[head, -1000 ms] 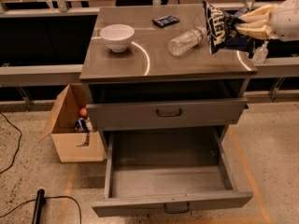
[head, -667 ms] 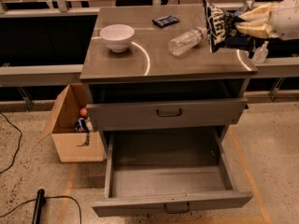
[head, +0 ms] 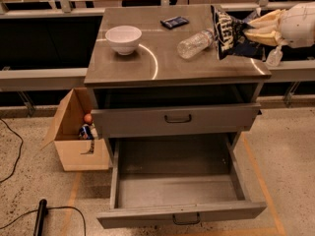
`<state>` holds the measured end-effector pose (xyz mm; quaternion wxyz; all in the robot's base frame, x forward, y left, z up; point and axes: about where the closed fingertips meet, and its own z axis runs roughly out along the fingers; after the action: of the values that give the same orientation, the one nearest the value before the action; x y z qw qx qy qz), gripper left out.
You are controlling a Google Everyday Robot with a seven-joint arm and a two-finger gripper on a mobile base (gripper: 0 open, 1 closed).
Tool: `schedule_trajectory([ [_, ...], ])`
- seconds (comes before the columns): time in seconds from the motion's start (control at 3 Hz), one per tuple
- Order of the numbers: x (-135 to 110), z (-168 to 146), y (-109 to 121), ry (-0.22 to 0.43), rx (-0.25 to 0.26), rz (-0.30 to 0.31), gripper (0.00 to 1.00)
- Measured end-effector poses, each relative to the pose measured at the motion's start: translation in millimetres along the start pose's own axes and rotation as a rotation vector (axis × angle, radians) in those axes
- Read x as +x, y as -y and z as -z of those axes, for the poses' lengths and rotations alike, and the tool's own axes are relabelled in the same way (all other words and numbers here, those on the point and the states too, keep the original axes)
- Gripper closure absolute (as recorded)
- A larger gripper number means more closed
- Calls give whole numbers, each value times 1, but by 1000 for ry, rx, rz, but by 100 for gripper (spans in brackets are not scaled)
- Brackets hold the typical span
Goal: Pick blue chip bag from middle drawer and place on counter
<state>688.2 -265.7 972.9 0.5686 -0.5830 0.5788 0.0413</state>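
Gripper: the gripper (head: 252, 32) is hanging over the right rear part of the counter (head: 167, 65), letting go of the right edge of the blue chip bag (head: 226, 31).
Bag: it is standing on end, long axis near vertical, immediately left of the gripper.
Drawer: the middle drawer (head: 179, 191) is sitting pulled out, well below.
Judgement: release is under way; the water bottle (head: 194, 43) is lying just left.

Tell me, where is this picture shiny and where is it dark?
Camera view: the counter is glossy, with a pale sheen around the white bowl; the gap just under it sits in deep shadow; the open middle drawer is dim but evenly lit; at the right edge, the pale claw releasing the blue chip bag looks brightest.
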Motion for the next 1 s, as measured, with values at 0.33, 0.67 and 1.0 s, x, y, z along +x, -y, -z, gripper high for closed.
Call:
schedule_trajectory([
  [0.33,18,-17,-3,-17,22,-37,55],
  [0.67,29,-31,-3,-21,39,-57,77],
  [1.0,34,-47,0,-13,55,-64,78],
])
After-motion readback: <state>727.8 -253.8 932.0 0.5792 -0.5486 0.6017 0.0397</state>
